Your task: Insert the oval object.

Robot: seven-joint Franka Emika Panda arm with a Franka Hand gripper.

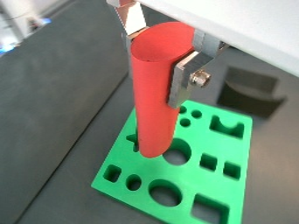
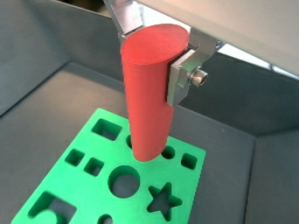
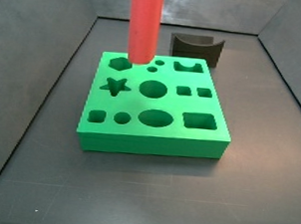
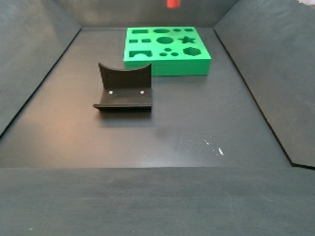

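Observation:
The oval object is a long red-orange rod, held upright between my gripper's silver fingers. The gripper is shut on its upper end, as both wrist views show. The rod hangs over the green block, which has several shaped holes. In a side view the rod comes down over the back left of the block. Its lower end looks clear of the top face. In a side view only the rod's tip shows above the block. The gripper is out of both side views.
The dark fixture, a curved bracket, stands on the dark floor beside the block, and shows in a side view and a wrist view. Sloping dark walls ring the floor.

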